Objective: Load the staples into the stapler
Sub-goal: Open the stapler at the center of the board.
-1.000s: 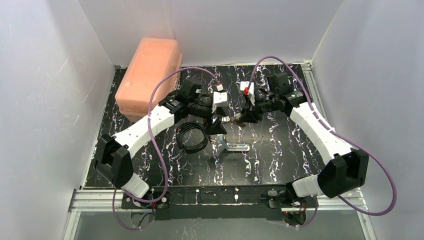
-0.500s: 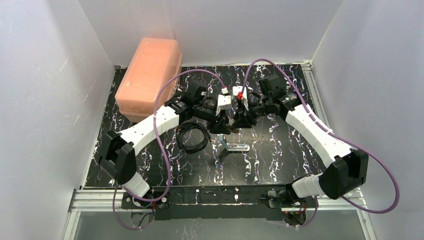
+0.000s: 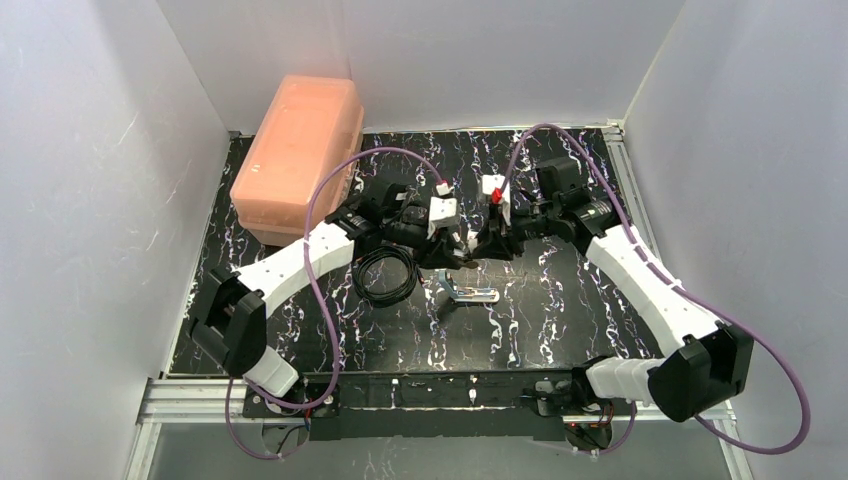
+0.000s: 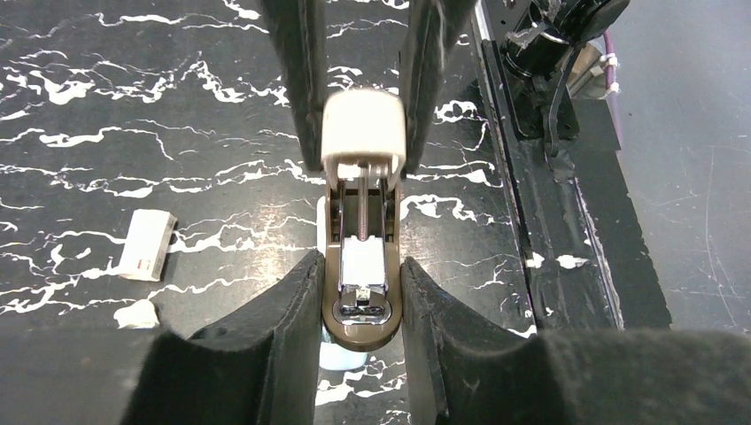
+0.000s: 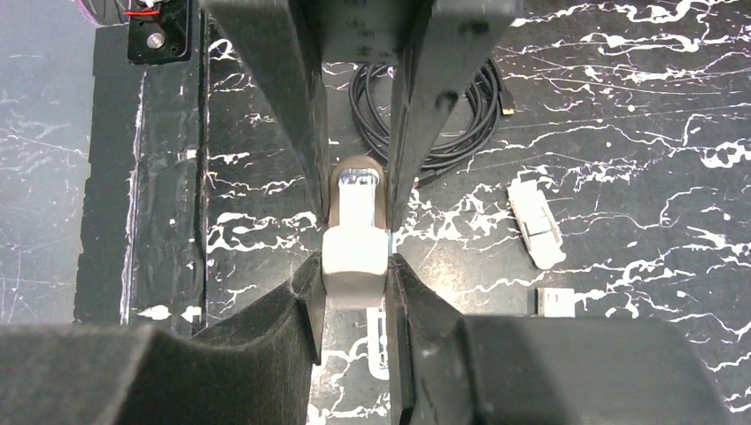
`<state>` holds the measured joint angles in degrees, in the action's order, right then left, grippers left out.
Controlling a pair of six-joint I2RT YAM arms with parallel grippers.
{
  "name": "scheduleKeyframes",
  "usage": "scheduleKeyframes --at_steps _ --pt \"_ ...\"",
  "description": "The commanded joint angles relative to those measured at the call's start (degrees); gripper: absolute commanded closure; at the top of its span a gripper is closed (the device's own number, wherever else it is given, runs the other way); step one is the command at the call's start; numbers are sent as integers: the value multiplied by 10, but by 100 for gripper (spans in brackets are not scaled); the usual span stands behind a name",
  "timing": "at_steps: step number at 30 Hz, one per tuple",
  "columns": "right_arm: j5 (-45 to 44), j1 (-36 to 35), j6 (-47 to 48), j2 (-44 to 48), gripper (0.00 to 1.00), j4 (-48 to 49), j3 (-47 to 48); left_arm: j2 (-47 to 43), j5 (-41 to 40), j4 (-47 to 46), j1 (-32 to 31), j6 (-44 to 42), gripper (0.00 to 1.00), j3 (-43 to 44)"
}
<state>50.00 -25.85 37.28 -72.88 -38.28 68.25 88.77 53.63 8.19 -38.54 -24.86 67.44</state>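
A small stapler with a brown base (image 4: 360, 305), a silver anvil and a cream top (image 5: 354, 252) hangs above the table between both grippers. My left gripper (image 4: 359, 266) (image 3: 447, 250) is shut on the brown base end, its pads touching both sides. My right gripper (image 5: 354, 266) (image 3: 487, 243) is shut on the cream end from the opposite side. Below them a light-blue and silver stapler (image 3: 470, 292) lies opened on the table. A patch of it (image 4: 341, 359) shows under the held base. No staples can be made out.
A pink-orange box (image 3: 297, 150) stands at the back left. A coiled black cable (image 3: 385, 275) lies left of the grippers. A small white box (image 4: 146, 243) (image 5: 558, 301) and a white oblong piece (image 5: 536, 221) lie on the table.
My left gripper has moved in to meet the right one and closed its jaws on the brown base. The right gripper kept its grip and shifted slightly.
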Motion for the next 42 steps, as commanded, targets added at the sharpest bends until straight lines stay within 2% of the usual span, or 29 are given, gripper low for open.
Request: scheduleKeyframes --at_steps 1,6,30,33,40,42 --pt "33 35 -7 42 99 37 -19 -43 15 -49 25 21 100 -42" --pt "48 54 1 61 99 38 -43 -58 28 -115 46 60 100 -74" --pt "-2 61 11 70 93 67 -134 -77 42 -130 79 72 100 -83" --pt "-11 61 8 69 84 68 -137 -76 39 -130 80 70 100 -84" --pt "-34 61 -8 66 44 48 -107 -73 16 -115 80 43 100 -85" --pt "-35 61 -9 62 37 33 -92 -73 8 -111 80 37 100 -85"
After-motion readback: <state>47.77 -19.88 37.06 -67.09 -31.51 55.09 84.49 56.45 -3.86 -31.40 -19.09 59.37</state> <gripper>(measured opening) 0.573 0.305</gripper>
